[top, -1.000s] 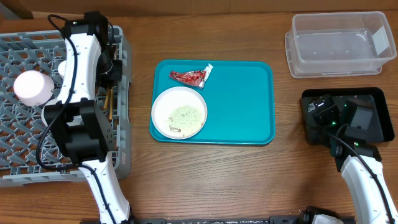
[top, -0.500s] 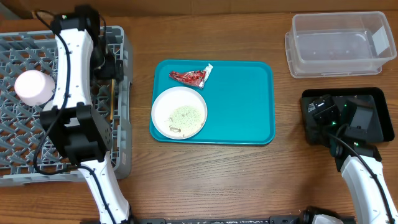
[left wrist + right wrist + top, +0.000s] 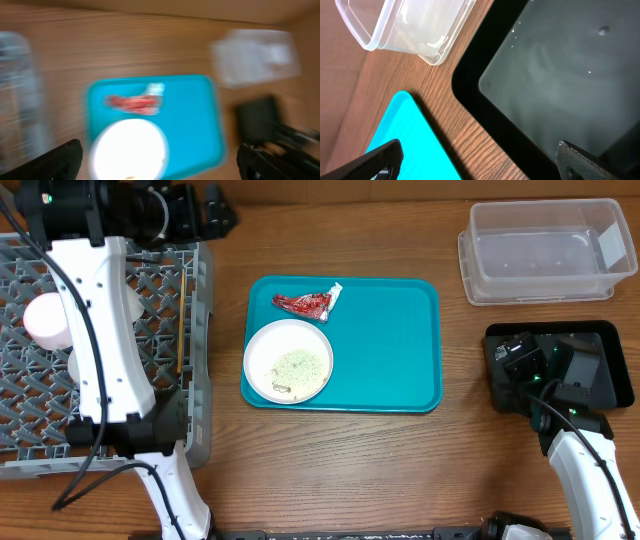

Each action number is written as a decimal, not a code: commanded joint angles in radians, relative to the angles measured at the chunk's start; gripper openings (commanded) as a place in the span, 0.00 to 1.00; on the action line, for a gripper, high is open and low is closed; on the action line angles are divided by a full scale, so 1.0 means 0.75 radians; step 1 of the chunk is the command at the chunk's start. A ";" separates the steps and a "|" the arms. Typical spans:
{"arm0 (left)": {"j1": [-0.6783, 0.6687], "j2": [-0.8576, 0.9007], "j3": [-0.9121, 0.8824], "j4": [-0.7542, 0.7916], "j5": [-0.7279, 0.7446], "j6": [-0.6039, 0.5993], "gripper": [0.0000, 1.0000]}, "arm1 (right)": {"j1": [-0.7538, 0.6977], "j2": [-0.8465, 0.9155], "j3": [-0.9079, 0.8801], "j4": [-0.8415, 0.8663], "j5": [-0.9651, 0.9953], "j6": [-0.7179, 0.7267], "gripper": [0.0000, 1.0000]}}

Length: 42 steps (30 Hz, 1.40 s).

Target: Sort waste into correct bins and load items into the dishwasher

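Table (image 3: 400,470): brown wood grain, filling the overhead view edge to edge; nothing of the room beyond it can be made out.
Left side: grey rack (image 3: 30,255), lattice floor, with a pink bowl (image 3: 42,320) in it, half hidden by the left arm.
Chopsticks (image 3: 180,352): lying in the rack along its right wall.
Centre: teal tray (image 3: 390,350) carrying a red wrapper (image 3: 305,303) near its far edge and, just in front of that, a white plate (image 3: 262,360) with pale crumbs (image 3: 300,365) on it.
Right side: clear tub (image 3: 540,298) at the far corner, black tray (image 3: 600,332) just in front of it, the two close but apart.
Left hand (image 3: 205,210): up by the rack's far right corner, fingers spread wide, nothing between them; its wrist view is badly blurred.
Right hand (image 3: 545,365): hanging over the black tray's left half, fingers parted, gripping nothing.
Change, left arm: a second ago the hand was low over the rack's right edge, right by the chopsticks; now it has swung up and away past that far corner.
Change, the rest: chopsticks, wrapper, plate, tub and right arm sit where they were.
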 commanded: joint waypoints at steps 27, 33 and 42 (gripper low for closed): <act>-0.915 -0.013 -0.561 0.224 -0.968 -0.382 0.80 | -0.003 -0.013 0.033 0.008 -0.002 -0.001 1.00; -0.870 -0.013 -0.697 0.355 -0.969 -0.382 0.97 | -0.003 -0.013 0.033 0.008 -0.003 -0.001 1.00; -0.818 -0.013 -0.842 0.496 -0.959 -0.407 1.00 | -0.003 -0.013 0.033 0.008 -0.003 -0.001 0.99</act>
